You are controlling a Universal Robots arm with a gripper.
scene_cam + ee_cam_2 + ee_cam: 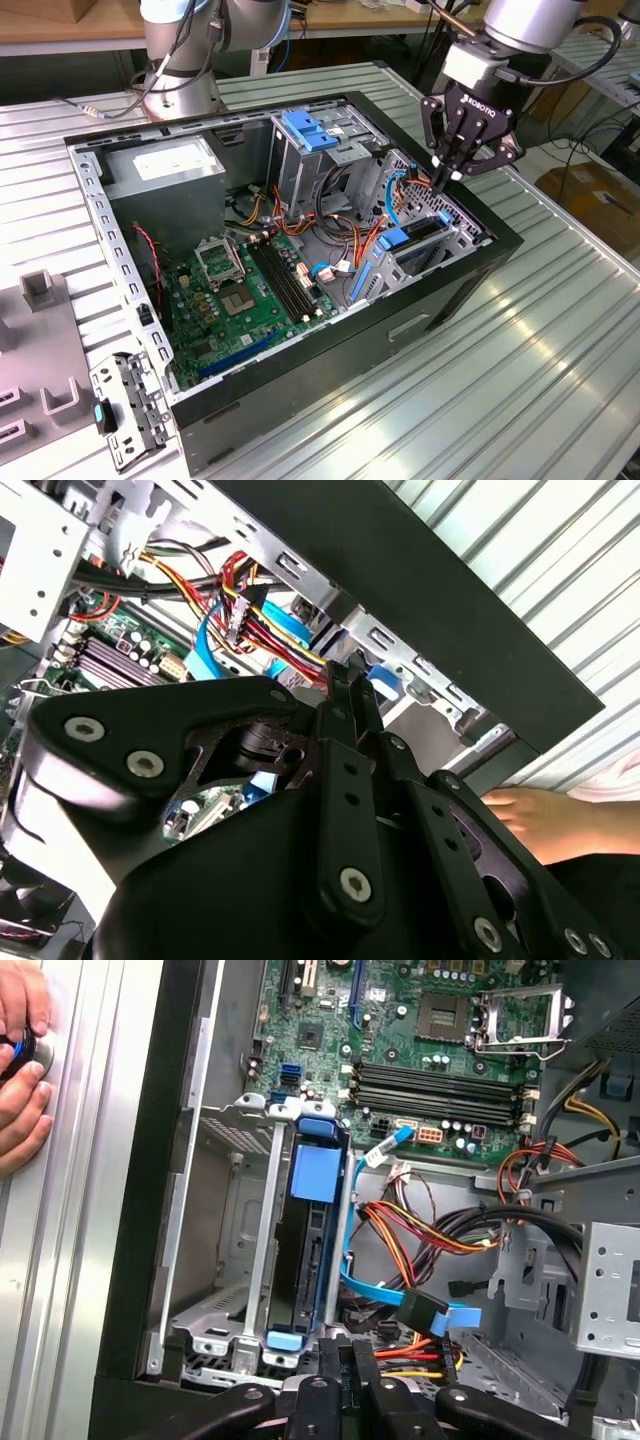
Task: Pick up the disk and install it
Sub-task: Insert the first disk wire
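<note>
One gripper [447,178], fingers closed on a cable, upper right of exterior view above the seated disk [312,1250]; could snag nearby cables [420,1235].

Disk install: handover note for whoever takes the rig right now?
Hand: shut on a cable, above the case's edge on the exterior view's right.
Disk: standing in the drive bay below the hand, blue rails on.
Done: disk sits in the bay, not held.
Left: cannot tell whether it is fully seated.
Note: a person's fingers rest on the table beside the case.
</note>
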